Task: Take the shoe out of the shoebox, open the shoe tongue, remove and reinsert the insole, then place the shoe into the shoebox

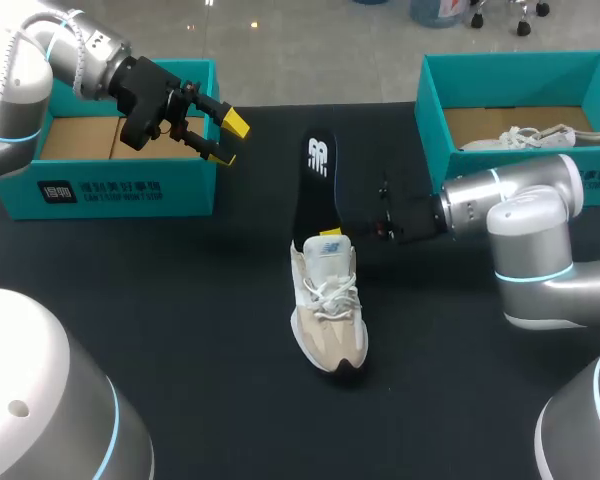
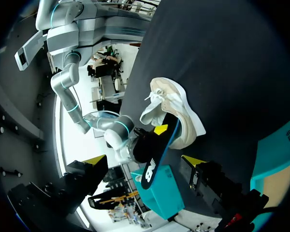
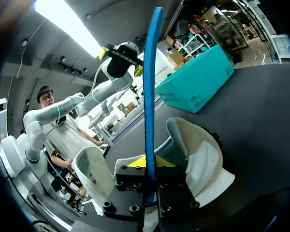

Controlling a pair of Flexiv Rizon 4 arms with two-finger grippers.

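Insole (image 1: 314, 195) pinched edge-on in right jaws by shoe (image 1: 327, 300); left jaws spread beside shoebox (image 1: 120, 190), well apart.

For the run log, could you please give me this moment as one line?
right fingers: shut on insole | insole: one end in sneaker | sneaker: on table | left fingers: open, near left shoebox

Beige and white shoe (image 1: 327, 305), black insole (image 1: 314, 190) edged blue, teal shoebox (image 1: 120, 190), black table (image 1: 180, 300), yellow-tipped left end effector (image 1: 230, 140)
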